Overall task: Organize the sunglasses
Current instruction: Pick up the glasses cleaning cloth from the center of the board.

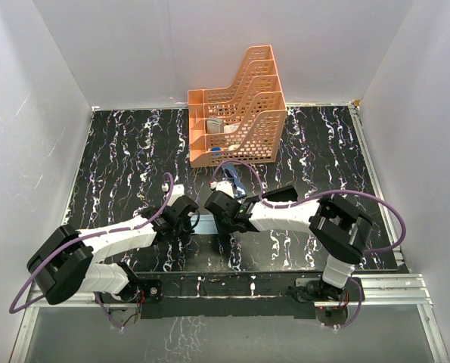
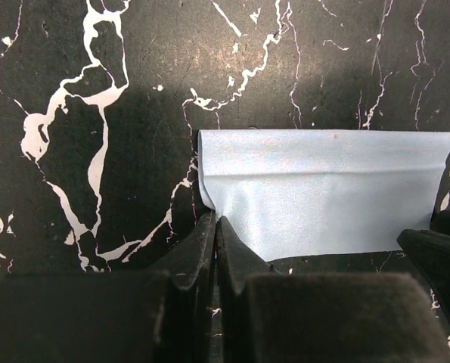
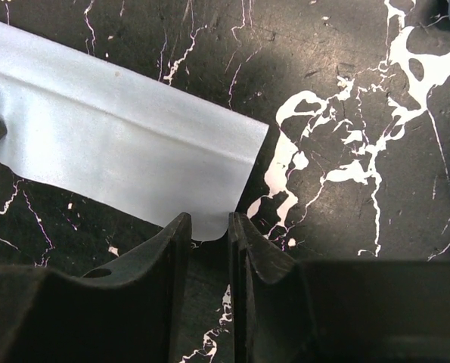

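The sunglasses (image 1: 234,181), a thin blue folded pair, lie on the black marbled table (image 1: 119,166) just in front of the orange rack. Both arms meet near the table's middle over a pale blue cloth (image 2: 323,193) that lies folded along a crease. My left gripper (image 2: 214,221) is shut on the cloth's near left corner. My right gripper (image 3: 207,221) stands over the cloth (image 3: 119,144) at its other end. Its jaws stand a narrow gap apart, with the cloth's edge between the tips. In the top view the left gripper (image 1: 194,219) and right gripper (image 1: 218,219) nearly hide the cloth.
An orange perforated desk rack (image 1: 236,113) with several tiers stands at the back centre, holding some pale items. White walls close in the table on the left, the right and the back. A metal rail (image 1: 391,283) runs along the near edge.
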{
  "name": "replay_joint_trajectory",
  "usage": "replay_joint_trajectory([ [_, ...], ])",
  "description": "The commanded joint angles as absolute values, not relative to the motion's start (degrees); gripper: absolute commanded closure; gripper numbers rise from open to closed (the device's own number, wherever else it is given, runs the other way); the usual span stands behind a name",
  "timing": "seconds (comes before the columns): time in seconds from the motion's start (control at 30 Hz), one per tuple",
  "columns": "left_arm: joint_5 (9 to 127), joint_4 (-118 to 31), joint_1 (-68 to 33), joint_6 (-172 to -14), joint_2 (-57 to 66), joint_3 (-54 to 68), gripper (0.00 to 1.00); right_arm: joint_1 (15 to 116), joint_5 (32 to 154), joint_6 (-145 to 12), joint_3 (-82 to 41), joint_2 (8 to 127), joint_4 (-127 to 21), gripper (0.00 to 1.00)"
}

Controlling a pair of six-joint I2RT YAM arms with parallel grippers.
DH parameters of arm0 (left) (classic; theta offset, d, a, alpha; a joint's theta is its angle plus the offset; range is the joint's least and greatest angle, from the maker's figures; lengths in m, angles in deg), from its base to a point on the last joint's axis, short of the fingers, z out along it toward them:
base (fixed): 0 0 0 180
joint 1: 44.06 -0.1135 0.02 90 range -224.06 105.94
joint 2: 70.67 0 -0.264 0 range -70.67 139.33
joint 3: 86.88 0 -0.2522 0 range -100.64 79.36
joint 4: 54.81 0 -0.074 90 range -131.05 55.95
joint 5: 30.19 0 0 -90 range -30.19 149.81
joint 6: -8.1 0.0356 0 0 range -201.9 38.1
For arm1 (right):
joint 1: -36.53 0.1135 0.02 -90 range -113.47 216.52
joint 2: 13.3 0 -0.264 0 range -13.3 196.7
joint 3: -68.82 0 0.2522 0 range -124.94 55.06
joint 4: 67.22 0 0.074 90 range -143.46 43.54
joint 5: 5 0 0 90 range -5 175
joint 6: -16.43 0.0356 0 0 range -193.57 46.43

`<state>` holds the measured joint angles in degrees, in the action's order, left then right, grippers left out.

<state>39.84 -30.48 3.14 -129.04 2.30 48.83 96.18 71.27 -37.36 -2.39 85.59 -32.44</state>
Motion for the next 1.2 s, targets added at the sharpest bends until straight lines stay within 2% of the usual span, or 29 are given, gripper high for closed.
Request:
replay_joint_trajectory([
  [0.0, 44.01, -28.59, 3.56, -129.63, 2.38, 50.79, 1.00, 96.79, 70.05, -35.88, -4.25, 88.01, -30.80, 0.75],
  [0.47, 43.98, -28.17, 3.57, -129.78, 1.72, 51.06, 1.00, 96.99, 68.26, -33.90, -1.62, 86.81, -30.06, 0.76],
  [1.17, 45.42, -29.53, 3.58, -129.19, 1.53, 51.60, 1.00, 98.31, 64.51, -23.04, -0.95, 84.66, -27.95, 0.76],
])
